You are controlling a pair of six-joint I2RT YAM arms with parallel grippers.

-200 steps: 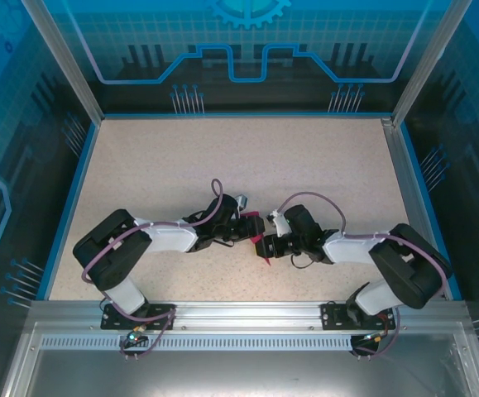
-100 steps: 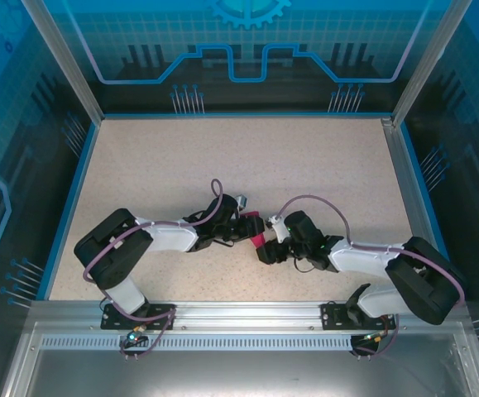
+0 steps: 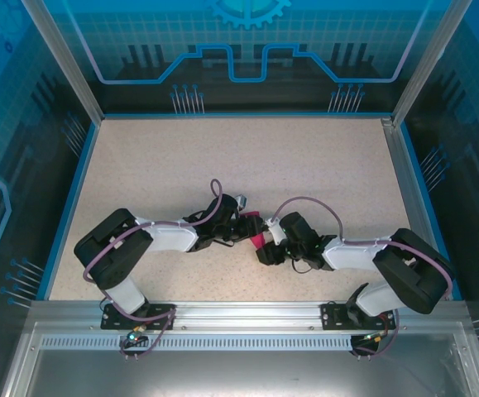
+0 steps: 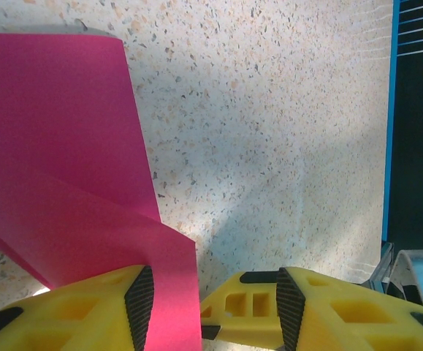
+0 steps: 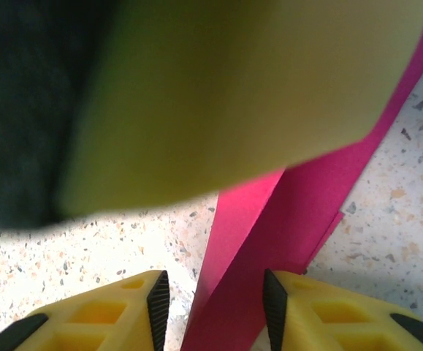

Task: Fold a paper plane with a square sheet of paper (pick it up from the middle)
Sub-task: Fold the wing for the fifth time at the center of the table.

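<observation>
**Item:** square sheet of paper (image 4: 58,146), magenta-pink, partly folded.

**Location:** middle of the speckled tabletop (image 4: 269,146), where my two arms meet.

**Handling (my judgement):** almost weightless and limp, stiff only along a crease. It is likely to slide on the table and is easily crumpled or torn. I would take it at a doubled edge with the pads flat and only a light squeeze.

**Appearance:** matte, even colour with straight, sharp edges. One layer overlaps another, and a flap stands up off the surface.

**Left gripper** (image 4: 210,300)**:** jaws spread. The raised flap rests against one pad and the other pad is clear of it.

**Right gripper** (image 5: 212,303)**:** jaws apart astride a narrow strip of the sheet. Bare table shows beside one pad, so nothing is pinched.
</observation>
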